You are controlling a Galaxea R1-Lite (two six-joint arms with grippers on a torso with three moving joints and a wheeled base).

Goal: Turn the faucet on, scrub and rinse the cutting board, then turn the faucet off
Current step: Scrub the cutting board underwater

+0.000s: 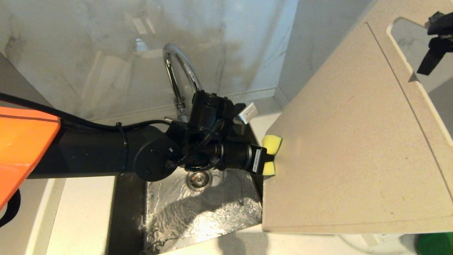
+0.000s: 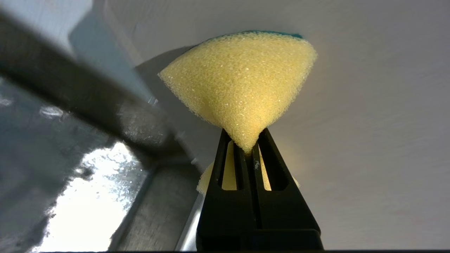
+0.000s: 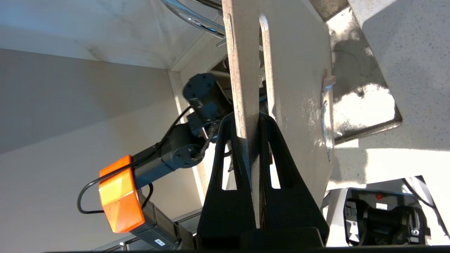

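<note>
Right gripper (image 3: 254,121) clamped on the slot-handle end of the cutting board (image 1: 354,148), tilted up above the sink (image 1: 198,209). Left gripper (image 2: 250,149) pinched tight on the sponge (image 2: 242,84), pressed against the board's upper face. Faucet (image 1: 178,71) behind, upright.

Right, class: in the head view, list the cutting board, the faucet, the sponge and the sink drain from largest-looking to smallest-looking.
1. cutting board, though it is raised toward the camera, which inflates it.
2. faucet.
3 and 4. sponge and sink drain look about alike; the gripper partly hides the sponge, so no ranking.
</note>
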